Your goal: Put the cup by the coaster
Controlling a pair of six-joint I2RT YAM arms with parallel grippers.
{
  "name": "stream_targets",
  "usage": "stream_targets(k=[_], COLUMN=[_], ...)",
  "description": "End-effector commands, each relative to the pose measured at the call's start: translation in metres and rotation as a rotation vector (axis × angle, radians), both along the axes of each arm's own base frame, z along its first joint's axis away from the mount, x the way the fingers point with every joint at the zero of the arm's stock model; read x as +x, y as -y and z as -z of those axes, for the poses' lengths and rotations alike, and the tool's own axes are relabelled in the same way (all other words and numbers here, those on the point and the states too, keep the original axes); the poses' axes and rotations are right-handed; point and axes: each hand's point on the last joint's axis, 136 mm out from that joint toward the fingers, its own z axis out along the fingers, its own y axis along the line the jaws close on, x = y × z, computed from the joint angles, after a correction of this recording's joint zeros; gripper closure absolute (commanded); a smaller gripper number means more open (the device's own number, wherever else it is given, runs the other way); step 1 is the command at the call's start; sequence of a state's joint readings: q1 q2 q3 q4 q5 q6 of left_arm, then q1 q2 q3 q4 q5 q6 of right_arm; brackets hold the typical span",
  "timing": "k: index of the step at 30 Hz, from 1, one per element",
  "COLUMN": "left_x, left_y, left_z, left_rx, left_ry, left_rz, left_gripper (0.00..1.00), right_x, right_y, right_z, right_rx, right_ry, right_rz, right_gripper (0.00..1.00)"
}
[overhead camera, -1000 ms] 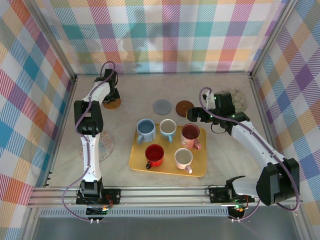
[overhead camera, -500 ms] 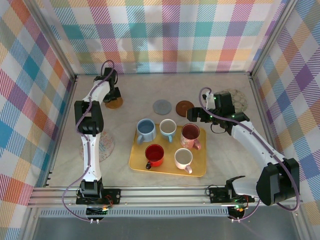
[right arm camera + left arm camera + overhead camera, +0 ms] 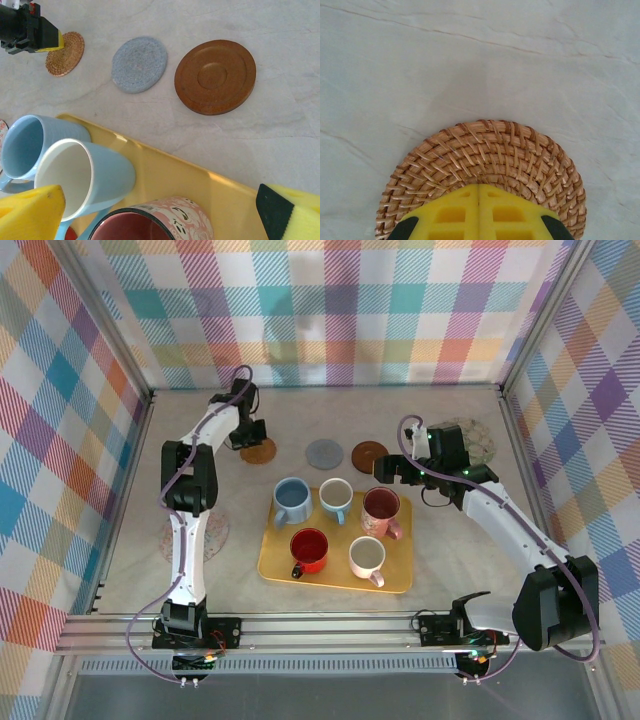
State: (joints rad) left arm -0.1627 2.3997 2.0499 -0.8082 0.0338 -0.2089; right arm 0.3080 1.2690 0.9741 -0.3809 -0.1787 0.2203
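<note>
Several cups stand on the yellow tray (image 3: 395, 578): a blue one (image 3: 292, 499), a light blue one with a white inside (image 3: 336, 497), a pink patterned one (image 3: 381, 508), a red one (image 3: 309, 548) and a pale pink one (image 3: 367, 557). The wicker coaster (image 3: 258, 451) lies at the back left, the grey coaster (image 3: 324, 453) and brown coaster (image 3: 369, 455) to its right. My left gripper (image 3: 479, 186) is shut, its yellow tips resting on the wicker coaster (image 3: 485, 150). My right gripper (image 3: 160, 210) hangs open above the pink patterned cup (image 3: 155, 222), holding nothing.
A patterned round mat (image 3: 478, 440) lies at the back right behind the right arm, another (image 3: 210, 530) at the left beside the left arm. Checked walls close off the back and both sides. Bare tabletop lies between the coasters and the tray's far rim (image 3: 200, 175).
The left gripper has swung to the right along the back, and the wicker coaster has slid right with it, closer to the grey coaster. The right arm has stayed still.
</note>
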Motion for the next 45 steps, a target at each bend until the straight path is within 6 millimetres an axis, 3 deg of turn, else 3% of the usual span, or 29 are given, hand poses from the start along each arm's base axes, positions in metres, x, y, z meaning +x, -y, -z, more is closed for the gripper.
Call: stream_targets(k=[1, 16, 30, 45], left_x=[-0.034, -0.032, -0.031, -0.015], left_y=[0.027, 0.062, 0.062, 0.065], left_z=[0.019, 0.016, 0.019, -0.027], left_rx=[-0.049, -0.054, -0.052, -0.072], left_ry=[-0.132, -0.135, -0.139, -0.019], left_rz=[0.073, 0.166, 0.158, 0.140], left_gripper=[1.00, 0.99, 0.97, 0.88], right_x=[0.002, 0.005, 0.004, 0.004], right_y=[-0.002, 0.000, 0.001, 0.000], right_z=[0.005, 0.013, 0.016, 0.014], right_rx=[-0.016, -0.043, -0.051, -0.047], right_ry=[0.018, 0.021, 0.018, 0.022], right_rz=[-0.014, -0.019, -0.020, -0.024], right_gripper=[0.01, 0.01, 0.01, 0.01])
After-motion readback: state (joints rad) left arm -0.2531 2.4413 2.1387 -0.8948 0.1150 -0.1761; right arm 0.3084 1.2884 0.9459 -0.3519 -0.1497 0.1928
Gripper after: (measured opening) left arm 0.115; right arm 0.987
